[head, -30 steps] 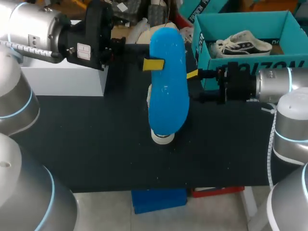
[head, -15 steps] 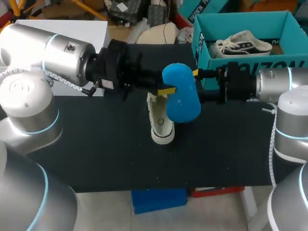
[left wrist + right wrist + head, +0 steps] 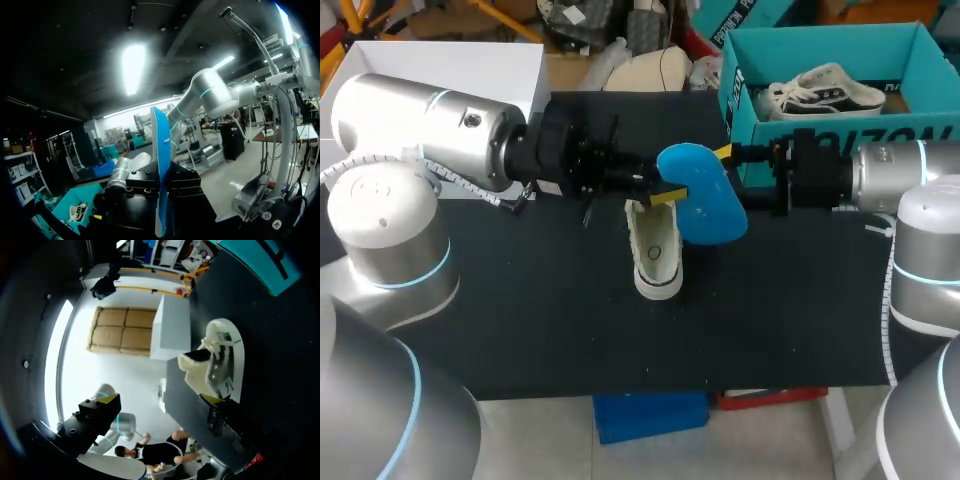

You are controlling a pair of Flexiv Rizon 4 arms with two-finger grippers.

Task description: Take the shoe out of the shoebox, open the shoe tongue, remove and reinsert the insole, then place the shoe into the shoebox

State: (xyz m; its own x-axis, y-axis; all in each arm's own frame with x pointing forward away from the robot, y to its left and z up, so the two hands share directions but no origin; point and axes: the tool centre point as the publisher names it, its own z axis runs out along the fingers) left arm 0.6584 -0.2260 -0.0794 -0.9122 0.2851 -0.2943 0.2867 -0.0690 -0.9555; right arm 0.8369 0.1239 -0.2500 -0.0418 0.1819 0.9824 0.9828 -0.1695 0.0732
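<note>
A white shoe (image 3: pixel 655 252) lies on the black table (image 3: pixel 520 310), its opening facing up. High above it my left gripper (image 3: pixel 666 193) is shut on a blue insole (image 3: pixel 705 197), which tilts out to the right over the shoe. In the left wrist view the insole (image 3: pixel 161 150) stands edge-on between the fingers of the left gripper (image 3: pixel 161 192). My right gripper (image 3: pixel 725 172) is open just right of the insole, touching nothing. From the right wrist the shoe (image 3: pixel 216 365) shows ahead of the open right gripper (image 3: pixel 160 400), close to one finger. The teal shoebox (image 3: pixel 840 130) stands at the back right.
A second white shoe (image 3: pixel 825 90) with dark stripes lies inside the shoebox. A white box (image 3: pixel 450 60) stands at the back left, behind my left arm. Bare black table runs along the front and on both sides of the shoe.
My left arm has swung down, bringing the insole from upright to tilted, still high over the shoe. The right arm has not moved.
</note>
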